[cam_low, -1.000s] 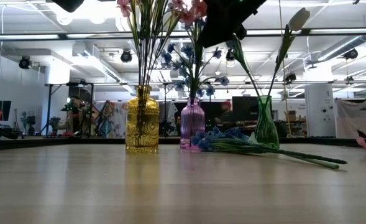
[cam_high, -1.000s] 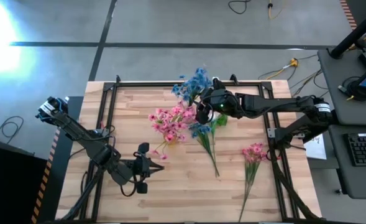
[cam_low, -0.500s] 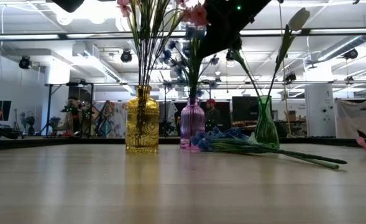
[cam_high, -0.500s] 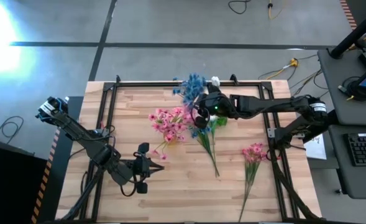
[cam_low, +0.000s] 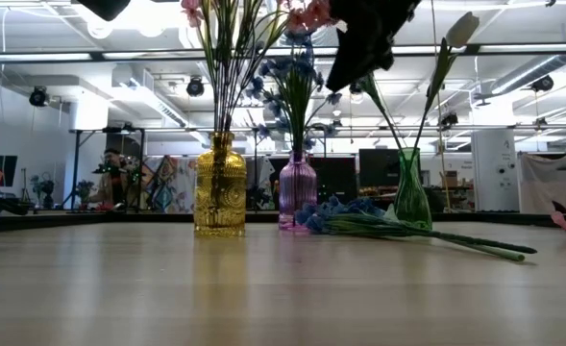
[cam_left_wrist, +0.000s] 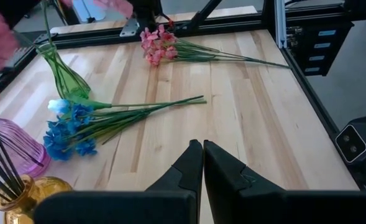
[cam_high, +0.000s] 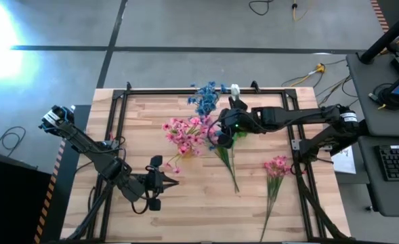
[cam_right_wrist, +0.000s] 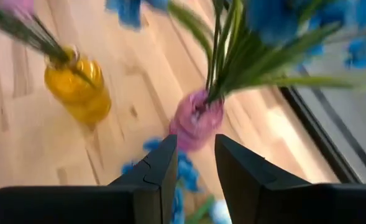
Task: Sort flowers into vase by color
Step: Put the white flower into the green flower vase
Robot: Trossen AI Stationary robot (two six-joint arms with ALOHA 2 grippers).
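Blue flowers [cam_low: 290, 82] are seen standing in the pink vase [cam_low: 297, 192]; the right tool [cam_high: 221, 128] is held above, fingers apart, empty.

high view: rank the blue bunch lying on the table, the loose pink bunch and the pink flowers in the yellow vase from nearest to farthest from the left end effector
From the left end effector, shut near the table's front-left:
1. Pink flowers in the yellow vase, mid-table, nearest.
2. Blue bunch lying on the table, centre, farther right.
3. Loose pink bunch lying toward the right side, farthest.

three vases [cam_low: 298, 190] in a row, sprays [cam_low: 398, 227] lying beside
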